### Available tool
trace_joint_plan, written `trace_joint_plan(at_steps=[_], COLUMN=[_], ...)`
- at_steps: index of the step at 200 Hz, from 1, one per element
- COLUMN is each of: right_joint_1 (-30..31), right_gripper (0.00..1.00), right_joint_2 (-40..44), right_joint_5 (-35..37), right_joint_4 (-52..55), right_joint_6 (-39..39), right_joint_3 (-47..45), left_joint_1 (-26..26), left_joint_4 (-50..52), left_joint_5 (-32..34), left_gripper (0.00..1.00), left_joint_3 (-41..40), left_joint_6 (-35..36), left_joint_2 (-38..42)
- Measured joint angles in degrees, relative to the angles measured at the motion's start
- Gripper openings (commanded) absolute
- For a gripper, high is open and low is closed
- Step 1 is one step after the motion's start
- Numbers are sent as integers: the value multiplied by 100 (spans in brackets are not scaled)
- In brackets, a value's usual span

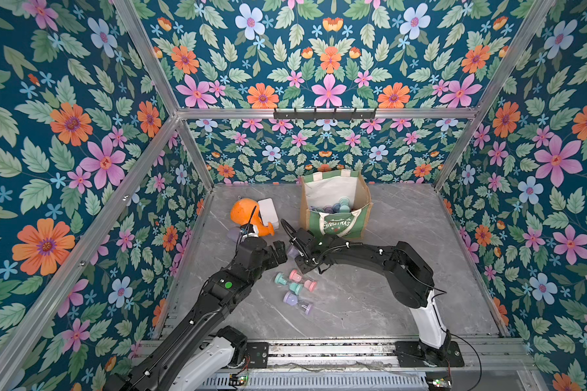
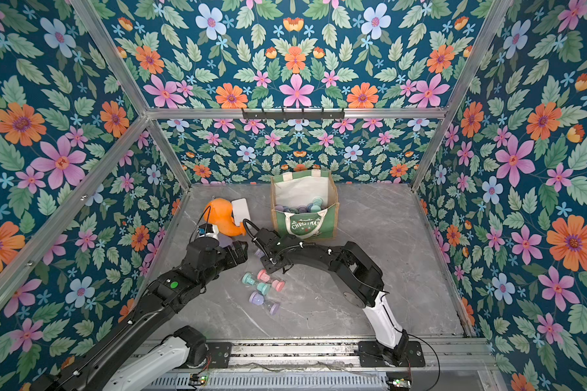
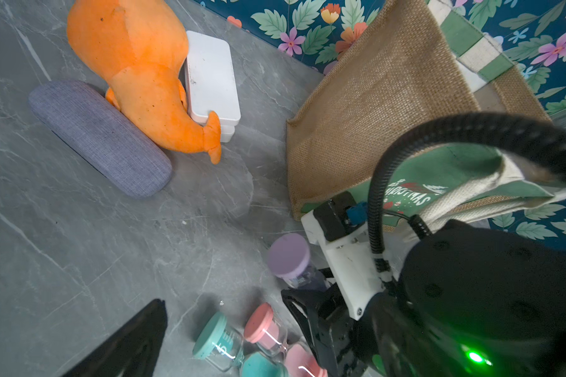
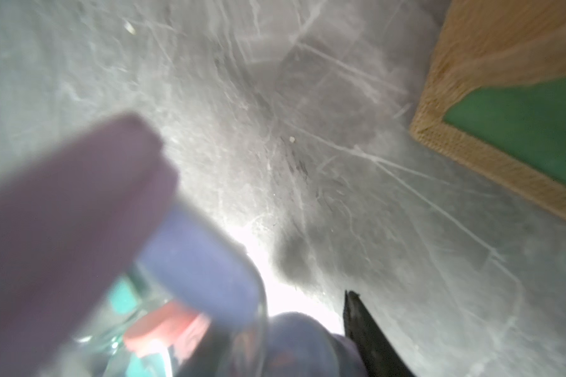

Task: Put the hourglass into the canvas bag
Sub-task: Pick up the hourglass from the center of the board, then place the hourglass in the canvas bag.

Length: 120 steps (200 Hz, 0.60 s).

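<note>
Now purple hourglass [image 3: 291, 261] tilted in R jaws, cap upward.

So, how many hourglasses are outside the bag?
4: teal, pink and lilac ones on the table; another lilac one in the right hand. Arms may hide more.

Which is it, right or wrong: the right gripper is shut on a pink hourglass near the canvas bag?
Wrong colour. The left wrist view shows the right gripper shut on a purple hourglass near the canvas bag; the pink hourglass lies loose on the table.
</note>
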State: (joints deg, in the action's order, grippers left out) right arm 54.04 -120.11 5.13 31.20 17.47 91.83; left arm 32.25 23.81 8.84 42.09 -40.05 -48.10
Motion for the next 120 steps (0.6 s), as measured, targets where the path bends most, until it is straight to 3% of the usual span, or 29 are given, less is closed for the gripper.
trace_joint_plan(at_steps=[52, 120], right_joint_1=[-4, -363], right_gripper=[41, 41], right_joint_2=[739, 1646], right_joint_5=[-24, -118], right_joint_4=[225, 822], right_joint_6=[-2, -17], right_joint_3=[109, 940], left_joint_1=[0, 0], left_joint_4=[46, 48], left_joint_5=[28, 15], left_gripper=[100, 100], left_joint_3=[282, 953], left_joint_6=[81, 326], left_joint_2=[37, -245])
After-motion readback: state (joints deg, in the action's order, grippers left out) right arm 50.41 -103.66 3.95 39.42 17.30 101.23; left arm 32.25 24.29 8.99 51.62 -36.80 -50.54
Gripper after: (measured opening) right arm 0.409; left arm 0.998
